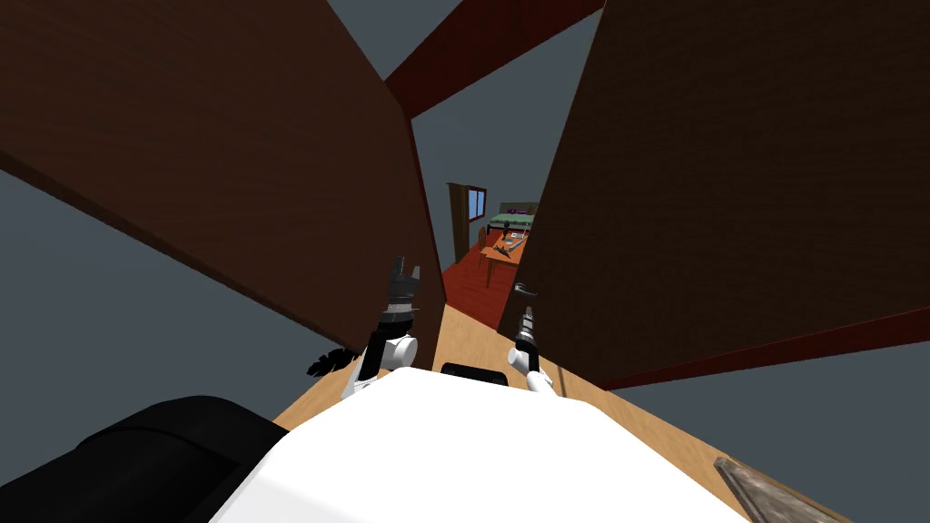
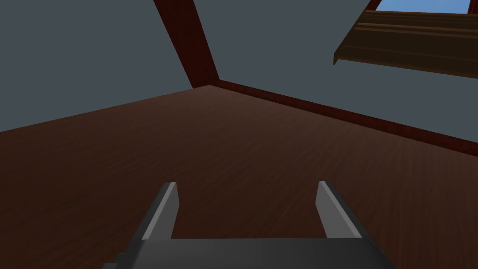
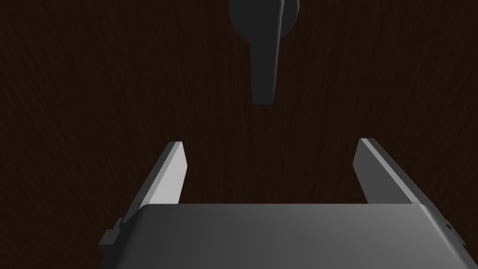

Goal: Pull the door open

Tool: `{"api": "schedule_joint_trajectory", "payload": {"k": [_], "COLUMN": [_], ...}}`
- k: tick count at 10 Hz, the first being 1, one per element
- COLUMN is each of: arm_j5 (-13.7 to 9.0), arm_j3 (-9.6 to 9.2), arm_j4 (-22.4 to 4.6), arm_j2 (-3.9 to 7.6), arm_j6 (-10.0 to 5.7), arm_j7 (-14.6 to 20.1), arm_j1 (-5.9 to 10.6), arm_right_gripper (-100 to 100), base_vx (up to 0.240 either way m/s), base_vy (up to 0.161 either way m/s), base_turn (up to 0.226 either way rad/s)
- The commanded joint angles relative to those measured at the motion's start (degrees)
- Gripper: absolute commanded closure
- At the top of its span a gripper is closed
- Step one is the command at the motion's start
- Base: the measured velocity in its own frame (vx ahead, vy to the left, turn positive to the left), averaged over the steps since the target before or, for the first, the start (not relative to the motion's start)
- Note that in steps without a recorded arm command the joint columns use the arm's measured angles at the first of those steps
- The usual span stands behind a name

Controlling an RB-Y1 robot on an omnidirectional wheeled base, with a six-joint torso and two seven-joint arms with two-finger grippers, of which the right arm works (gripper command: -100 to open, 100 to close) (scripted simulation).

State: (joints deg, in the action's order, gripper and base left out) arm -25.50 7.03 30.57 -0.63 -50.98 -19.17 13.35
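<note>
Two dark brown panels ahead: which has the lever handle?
The right panel: its dark lever handle sits beyond the open right tool; the left panel is bare.

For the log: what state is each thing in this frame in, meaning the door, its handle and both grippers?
door: ajar, with a gap open along its free edge.
handle: lever, not gripped, lying beyond the fingertips of the right gripper.
right gripper: open, empty, aimed at the handle.
left gripper: open, empty, facing the brown panel.
</note>
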Motion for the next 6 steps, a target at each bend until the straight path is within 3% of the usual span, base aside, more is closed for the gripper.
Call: {"api": "schedule_joint_trajectory", "payload": {"k": [1,4,6], "arm_j5": [0.00,0.34,0.34], "arm_j3": [0.02,-0.19,-0.19], "arm_j4": [-1.31,-2.10,-2.10], "arm_j2": [0.99,4.00,4.00], "arm_j6": [0.03,1.27,1.27], "arm_j7": [0.38,1.17,1.17], "arm_j1": [0.53,0.22,0.22], "arm_right_gripper": [-100,-100,-100], "base_vx": [-0.173,-0.177,-0.057], "base_vy": [0.017,0.003,0.000], "base_turn": [-0.066,-0.071,-0.013]}}
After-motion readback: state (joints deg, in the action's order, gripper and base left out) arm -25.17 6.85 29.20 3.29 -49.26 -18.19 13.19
